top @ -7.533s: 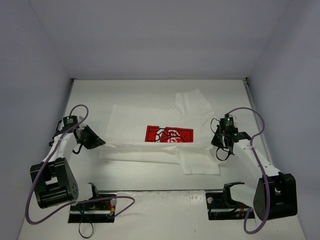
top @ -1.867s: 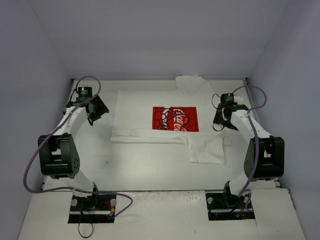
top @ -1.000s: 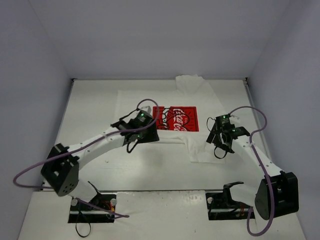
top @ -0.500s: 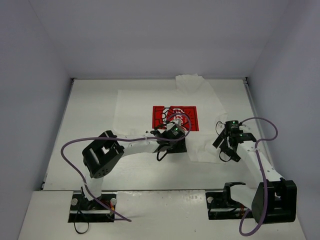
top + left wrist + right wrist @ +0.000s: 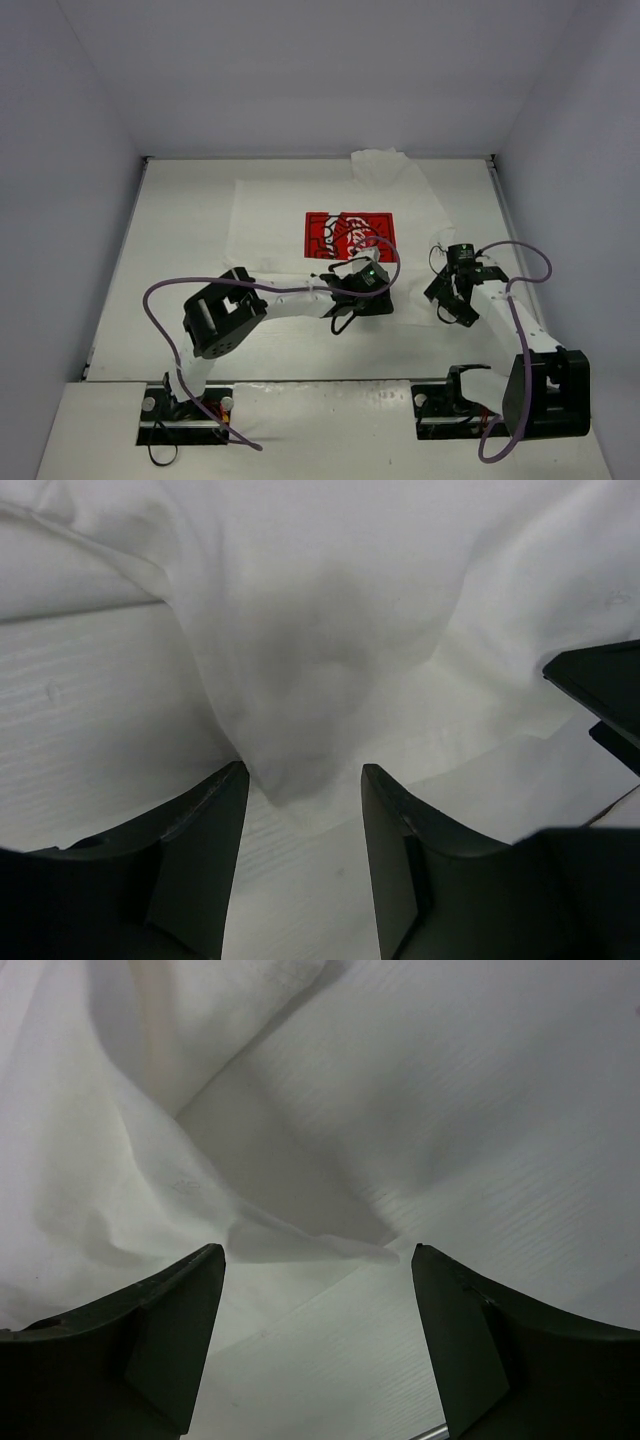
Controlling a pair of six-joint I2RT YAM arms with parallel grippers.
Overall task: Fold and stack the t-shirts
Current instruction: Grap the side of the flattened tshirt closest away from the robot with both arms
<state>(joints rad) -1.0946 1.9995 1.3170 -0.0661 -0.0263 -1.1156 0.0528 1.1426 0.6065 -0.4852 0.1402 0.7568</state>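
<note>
Table [image 5: 170, 260] white beneath t-shirt [image 5: 270, 230]; walls [image 5: 300, 80] grey.

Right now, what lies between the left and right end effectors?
Only white cloth of the t-shirt, its near flap; nothing else shows there in the top external view.

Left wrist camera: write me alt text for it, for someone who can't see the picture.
The left gripper is open at the bottom of the frame, its two black fingers apart, with a rumpled fold of the white t-shirt reaching toward the gap between them. White table shows at left; a black part cuts in at the right edge.
</note>
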